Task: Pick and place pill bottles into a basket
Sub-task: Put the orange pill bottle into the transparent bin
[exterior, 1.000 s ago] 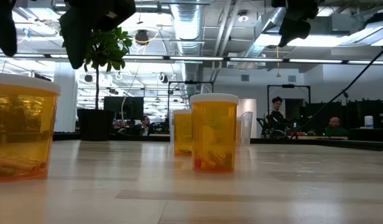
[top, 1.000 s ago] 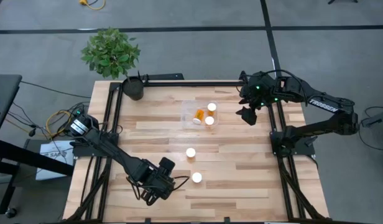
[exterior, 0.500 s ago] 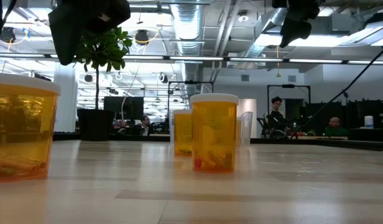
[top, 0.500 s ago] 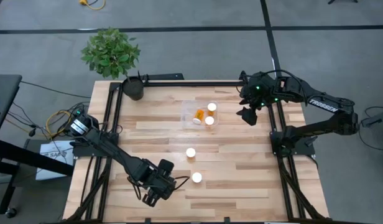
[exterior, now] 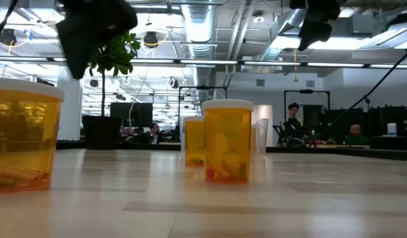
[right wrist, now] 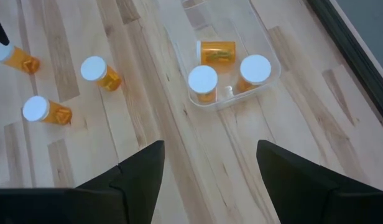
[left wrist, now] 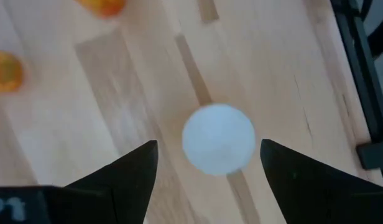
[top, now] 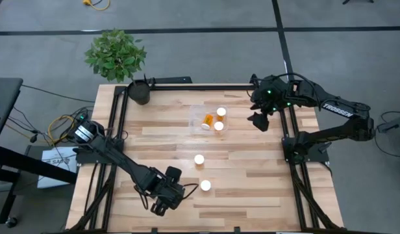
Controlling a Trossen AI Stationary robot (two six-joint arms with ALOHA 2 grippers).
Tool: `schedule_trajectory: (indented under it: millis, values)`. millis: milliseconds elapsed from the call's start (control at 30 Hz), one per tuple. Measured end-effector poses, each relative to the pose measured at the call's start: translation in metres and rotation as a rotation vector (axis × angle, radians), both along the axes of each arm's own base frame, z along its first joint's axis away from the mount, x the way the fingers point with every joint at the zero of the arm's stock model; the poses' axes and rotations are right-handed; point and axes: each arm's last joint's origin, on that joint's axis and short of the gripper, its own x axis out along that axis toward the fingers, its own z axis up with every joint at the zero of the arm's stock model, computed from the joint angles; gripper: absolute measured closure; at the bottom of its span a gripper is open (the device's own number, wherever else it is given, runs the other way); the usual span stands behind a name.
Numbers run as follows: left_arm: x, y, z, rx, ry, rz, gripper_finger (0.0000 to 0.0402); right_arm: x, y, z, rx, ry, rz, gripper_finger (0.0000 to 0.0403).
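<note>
Three pill bottles (right wrist: 203,82) in basket (right wrist: 266,79), three outside.

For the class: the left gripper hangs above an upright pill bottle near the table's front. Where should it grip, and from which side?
Probably around the white cap, coming straight down: the pill bottle stands upright, and the open left gripper already straddles it.

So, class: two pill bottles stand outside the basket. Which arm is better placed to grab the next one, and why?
Left. The left gripper hangs open right beside the nearest pill bottle, its cap centred in the wrist view. The right gripper waits beside the basket.
</note>
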Motion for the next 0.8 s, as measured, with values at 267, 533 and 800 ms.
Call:
schedule_trajectory:
  millis: [267, 533, 800]
  values:
    - [0.006, -0.005, -0.010, -0.009, -0.011, -0.015, 0.0126, -0.001, 0.001, -0.001, 0.006, 0.018, 0.001, 0.0153]
    - [0.003, -0.006, -0.016, 0.008, 0.012, -0.027, 0.0126, -0.002, 0.001, -0.001, 0.006, 0.023, 0.001, 0.0153]
    - [0.003, -0.006, -0.019, 0.034, 0.015, -0.071, 0.0126, -0.001, 0.000, -0.001, 0.002, 0.017, 0.001, 0.0153]
